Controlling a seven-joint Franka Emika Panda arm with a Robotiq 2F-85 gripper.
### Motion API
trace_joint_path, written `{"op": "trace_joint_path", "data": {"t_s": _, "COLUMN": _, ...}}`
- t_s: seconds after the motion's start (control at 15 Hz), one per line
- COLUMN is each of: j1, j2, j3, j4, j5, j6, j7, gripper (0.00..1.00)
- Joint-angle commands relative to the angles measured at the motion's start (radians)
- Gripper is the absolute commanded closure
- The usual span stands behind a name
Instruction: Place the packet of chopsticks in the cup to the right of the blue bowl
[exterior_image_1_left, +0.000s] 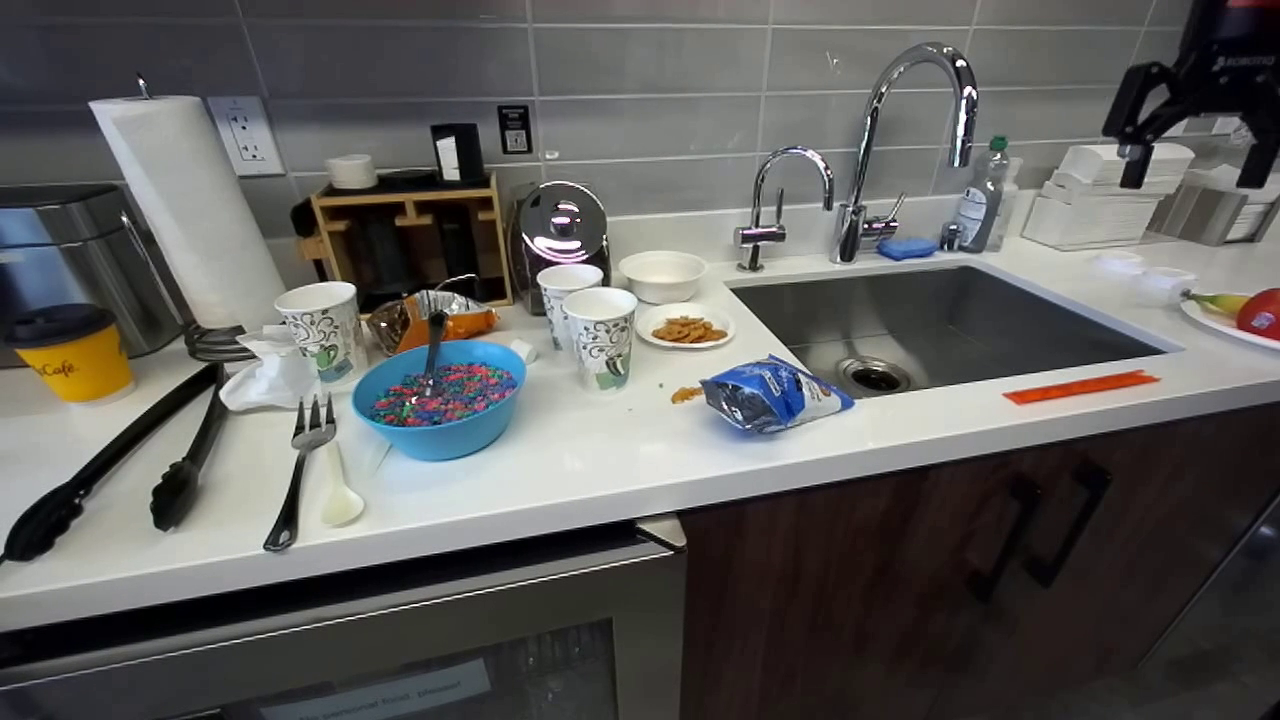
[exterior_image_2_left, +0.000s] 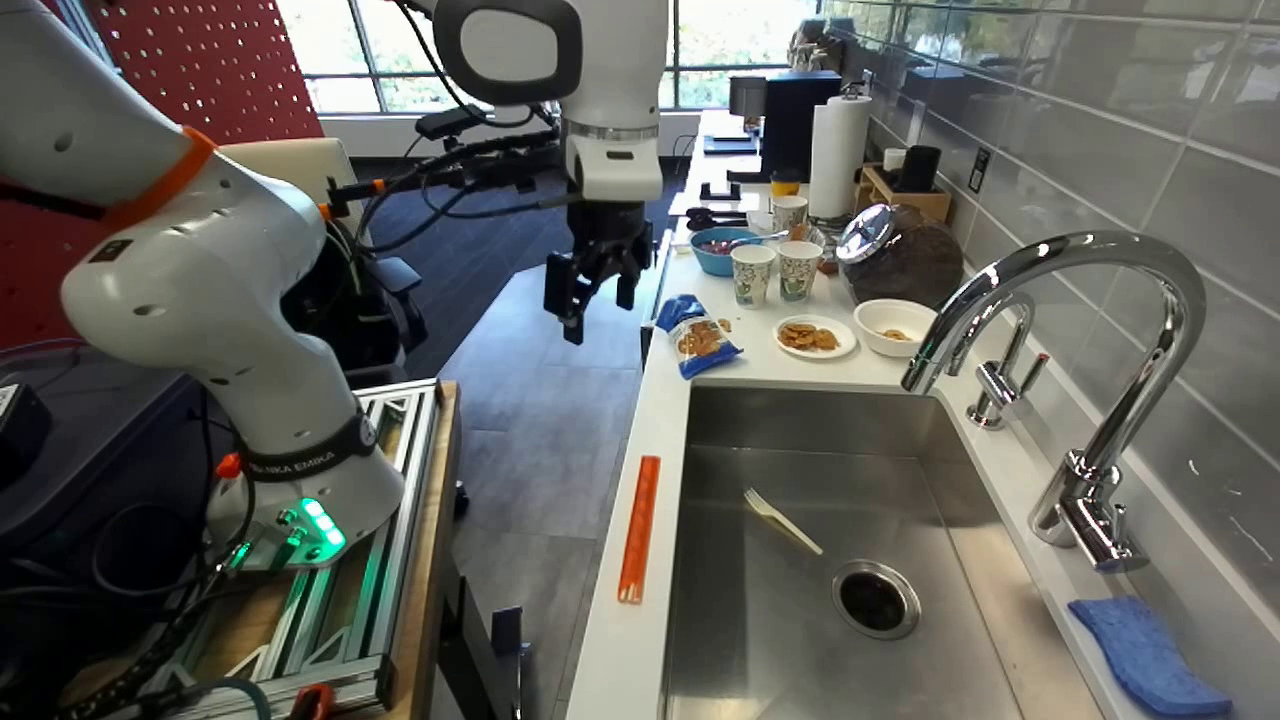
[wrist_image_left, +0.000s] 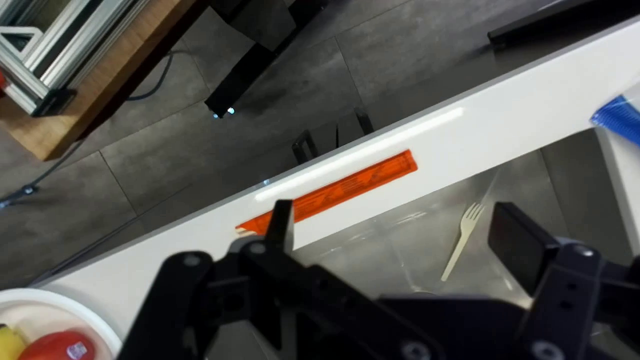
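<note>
The packet of chopsticks (exterior_image_1_left: 1082, 387) is a flat orange-red strip. It lies on the counter strip in front of the sink, also in an exterior view (exterior_image_2_left: 639, 530) and the wrist view (wrist_image_left: 350, 187). Two printed white paper cups stand right of the blue bowl (exterior_image_1_left: 437, 438): a front cup (exterior_image_1_left: 602, 345) and a back cup (exterior_image_1_left: 556, 290). The cups (exterior_image_2_left: 752, 275) and bowl (exterior_image_2_left: 714, 262) also show beyond the snack bag. My gripper (exterior_image_1_left: 1193, 172) is open and empty, raised above the counter, also in view here (exterior_image_2_left: 600, 305). In the wrist view, the left finger of the gripper (wrist_image_left: 392, 220) overlaps the packet's near end.
A blue snack bag (exterior_image_1_left: 770, 395) and a plate of crackers (exterior_image_1_left: 725, 325) lie between cups and sink (exterior_image_2_left: 800, 470). A tall faucet (exterior_image_1_left: 960, 110) arches over the sink. A pale fork (wrist_image_left: 462, 237) lies in it. A fruit plate (wrist_image_left: 107, 327) stands at the other end.
</note>
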Motion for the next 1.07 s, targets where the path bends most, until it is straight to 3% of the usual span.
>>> {"op": "trace_joint_path", "data": {"t_s": 0.0, "j1": -0.046, "j2": 0.039, "j3": 0.005, "j4": -0.098, "j5": 0.026, "j6": 0.152, "j7": 0.133, "gripper": 0.00}}
{"op": "trace_joint_path", "data": {"t_s": 0.33, "j1": -0.078, "j2": 0.180, "j3": 0.005, "j4": -0.101, "j5": 0.024, "j6": 0.352, "j7": 0.342, "gripper": 0.00}}
{"op": "trace_joint_path", "data": {"t_s": 0.4, "j1": -0.058, "j2": 0.121, "j3": -0.011, "j4": -0.100, "j5": -0.003, "j6": 0.282, "j7": 0.270, "gripper": 0.00}}
{"op": "trace_joint_path", "data": {"t_s": 1.0, "j1": -0.059, "j2": 0.179, "j3": -0.016, "j4": -0.092, "j5": -0.005, "j6": 0.330, "j7": 0.334, "gripper": 0.00}}
